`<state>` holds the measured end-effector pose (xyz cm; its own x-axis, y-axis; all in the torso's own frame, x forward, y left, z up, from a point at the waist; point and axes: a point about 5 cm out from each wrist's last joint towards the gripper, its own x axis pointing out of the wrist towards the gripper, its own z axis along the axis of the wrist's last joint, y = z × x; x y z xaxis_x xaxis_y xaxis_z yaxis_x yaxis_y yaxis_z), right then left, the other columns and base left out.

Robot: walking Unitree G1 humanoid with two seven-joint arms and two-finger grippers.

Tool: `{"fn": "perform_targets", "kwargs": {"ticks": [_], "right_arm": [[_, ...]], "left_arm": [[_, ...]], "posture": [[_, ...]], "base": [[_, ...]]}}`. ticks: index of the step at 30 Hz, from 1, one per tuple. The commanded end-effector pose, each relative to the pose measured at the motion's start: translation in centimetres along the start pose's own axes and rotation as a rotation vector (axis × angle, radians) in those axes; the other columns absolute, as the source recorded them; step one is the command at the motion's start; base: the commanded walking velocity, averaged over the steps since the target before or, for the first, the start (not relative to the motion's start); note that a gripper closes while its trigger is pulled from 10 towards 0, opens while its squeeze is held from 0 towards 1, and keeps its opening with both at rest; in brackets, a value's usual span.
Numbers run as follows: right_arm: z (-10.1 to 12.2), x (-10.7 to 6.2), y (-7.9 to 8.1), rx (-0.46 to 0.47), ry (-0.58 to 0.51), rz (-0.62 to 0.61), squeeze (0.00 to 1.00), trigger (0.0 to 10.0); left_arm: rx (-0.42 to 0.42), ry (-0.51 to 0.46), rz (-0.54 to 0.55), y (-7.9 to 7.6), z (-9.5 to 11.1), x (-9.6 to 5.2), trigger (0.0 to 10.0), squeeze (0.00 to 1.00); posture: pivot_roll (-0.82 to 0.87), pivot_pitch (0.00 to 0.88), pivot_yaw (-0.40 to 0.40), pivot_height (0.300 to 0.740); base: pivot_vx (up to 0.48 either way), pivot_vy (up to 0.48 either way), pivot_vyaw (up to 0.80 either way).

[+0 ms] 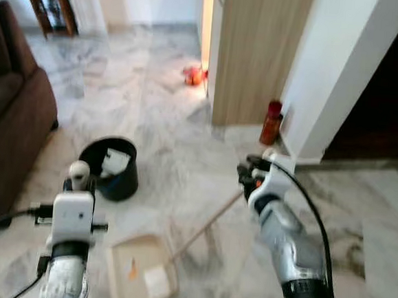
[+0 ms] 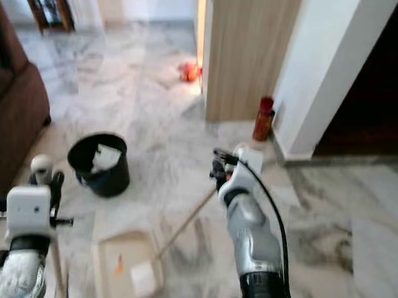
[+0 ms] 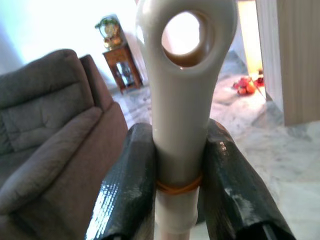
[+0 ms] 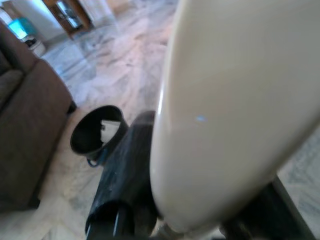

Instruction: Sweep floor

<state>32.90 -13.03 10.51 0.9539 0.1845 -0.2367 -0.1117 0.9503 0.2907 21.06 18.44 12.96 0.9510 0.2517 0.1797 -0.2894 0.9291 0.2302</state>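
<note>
My left gripper [image 3: 180, 150] is shut on the cream handle [image 3: 182, 100] of a broom, just below the handle's hanging hole. The cream dustpan [image 1: 141, 269] rests on the marble floor between my arms, holding an orange scrap [image 1: 132, 269] and a white paper piece [image 1: 155, 280]. My right gripper [image 1: 252, 175] is shut on the thick cream grip [image 4: 235, 100] of the long-handled dustpan. The dustpan's thin wooden stick [image 1: 207, 225] slopes down to its right rim; the broom's head is hard to make out.
A black bin [image 1: 111, 166] with white paper inside stands just beyond the dustpan. A brown sofa [image 1: 8, 120] lies on the left. A wooden cabinet [image 1: 262, 50], a red bottle [image 1: 271, 122] and a white pillar [image 1: 336, 70] are ahead right. Orange items [image 1: 193, 75] lie farther off.
</note>
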Motion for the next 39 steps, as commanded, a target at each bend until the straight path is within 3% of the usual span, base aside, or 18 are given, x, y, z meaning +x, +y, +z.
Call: {"fn": "perform_targets", "kwargs": {"ticks": [1,39], "right_arm": [[1.59,0.19,0.61,-0.008,-0.06,0.018,0.0,10.0],[1.59,0.19,0.58,-0.006,-0.061,0.019,0.0,10.0]], "left_arm": [[0.017,-0.041,0.008,0.36,0.77,0.16,10.0,0.0],[0.019,-0.038,0.011,0.35,0.76,0.18,10.0,0.0]], "posture": [[-0.18,0.031,0.069,0.74],[-0.18,0.034,0.067,0.74]], "base": [[0.266,0.0,0.0],[0.267,0.0,0.0]]}}
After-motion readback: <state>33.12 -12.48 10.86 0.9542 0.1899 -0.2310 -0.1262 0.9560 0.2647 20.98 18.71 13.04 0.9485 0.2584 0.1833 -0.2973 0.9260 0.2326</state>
